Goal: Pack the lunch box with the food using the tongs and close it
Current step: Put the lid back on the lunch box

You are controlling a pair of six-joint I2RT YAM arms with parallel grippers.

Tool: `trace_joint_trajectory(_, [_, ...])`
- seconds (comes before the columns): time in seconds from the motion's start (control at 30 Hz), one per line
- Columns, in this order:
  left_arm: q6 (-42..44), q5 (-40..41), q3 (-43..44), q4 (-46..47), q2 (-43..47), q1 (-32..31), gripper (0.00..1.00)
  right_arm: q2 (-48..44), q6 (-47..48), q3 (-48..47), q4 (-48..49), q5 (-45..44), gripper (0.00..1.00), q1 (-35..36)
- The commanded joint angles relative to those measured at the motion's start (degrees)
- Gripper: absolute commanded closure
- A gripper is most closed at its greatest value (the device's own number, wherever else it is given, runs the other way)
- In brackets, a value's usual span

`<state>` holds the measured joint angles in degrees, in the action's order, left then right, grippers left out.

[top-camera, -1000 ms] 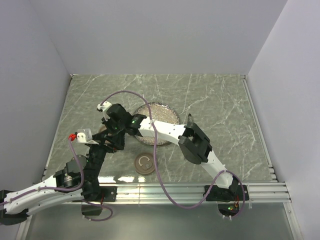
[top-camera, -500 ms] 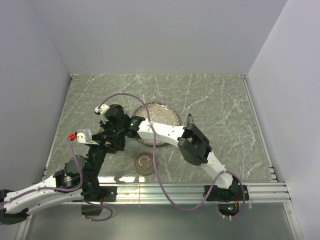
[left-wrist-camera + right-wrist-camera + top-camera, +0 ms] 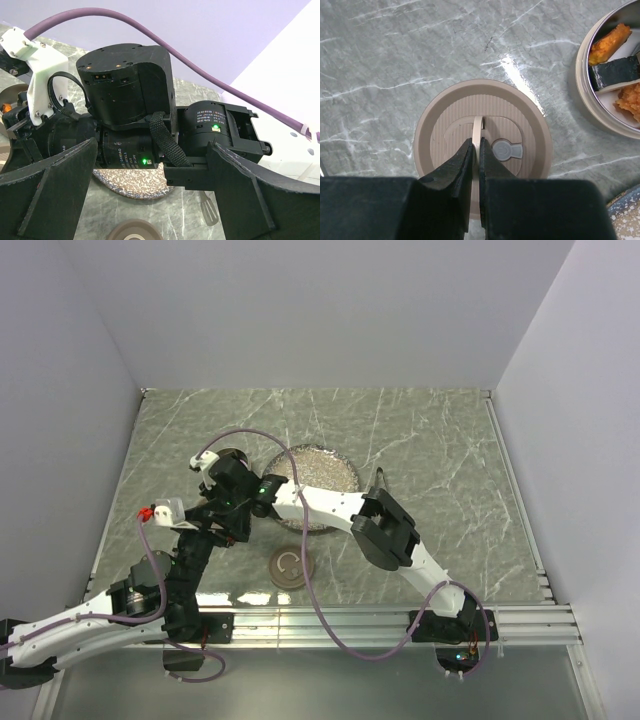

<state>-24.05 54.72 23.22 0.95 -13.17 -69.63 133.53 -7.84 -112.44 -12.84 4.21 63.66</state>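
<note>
In the right wrist view my right gripper (image 3: 475,145) is shut on the thin upright handle of a round beige lid (image 3: 445,145), seen from straight above over the marble table. The lunch box (image 3: 584,75) stands open just to its right, with orange and dark food pieces (image 3: 607,40) inside. In the top view my right gripper (image 3: 232,490) reaches across to the left of the speckled plate (image 3: 330,468). My left gripper (image 3: 150,200) is open wide, empty, and sits close in front of the right wrist. The dark tongs (image 3: 379,478) lie on the table to the right of the plate; their slotted tip (image 3: 210,212) also shows.
A second round brown disc (image 3: 290,567) lies on the table in front of the plate, near the arm bases. The purple cable (image 3: 310,560) loops over it. Grey walls close the table on three sides. Both arms crowd the left half.
The right arm has shifted slightly to the left with the lid in its grip. The left arm has not moved.
</note>
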Motion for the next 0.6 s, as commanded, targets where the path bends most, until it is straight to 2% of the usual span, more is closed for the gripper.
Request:
trace_joint_trajectory(0.0, [0.5,-0.49,0.59,1.07,-1.16,0.28,0.02,1.64,0.19,0.73,1.06,-0.52,1.0,3.84])
trace_joint_trajectory(0.1, [0.5,-0.4,0.68,1.07,-1.42,0.28,0.02,0.41,0.28,1.79,2.29,-0.25,0.96,3.84])
trace_joint_trajectory(0.17, [0.5,-0.49,0.68,1.16,-1.42,0.28,0.02,-1.34,0.45,3.71,4.21,0.1,0.84,3.84])
trace_joint_trajectory(0.2, [0.5,-0.4,0.68,1.16,-1.42,0.28,0.02,-2.22,0.63,4.59,5.18,0.62,0.72,3.84])
trace_joint_trajectory(0.27, [0.59,-0.4,0.68,1.07,-1.42,0.19,0.02,-4.5,1.07,7.23,7.81,0.71,0.56,3.84])
trace_joint_trajectory(0.33, [0.59,-0.49,0.68,1.16,-1.42,0.28,0.02,-5.82,1.51,9.16,9.14,0.63,0.48,3.84])
trace_joint_trajectory(0.57, [1.55,-1.28,0.51,2.21,-1.42,0.28,0.02,-15.91,2.21,19.88,20.29,-2.35,0.44,3.75])
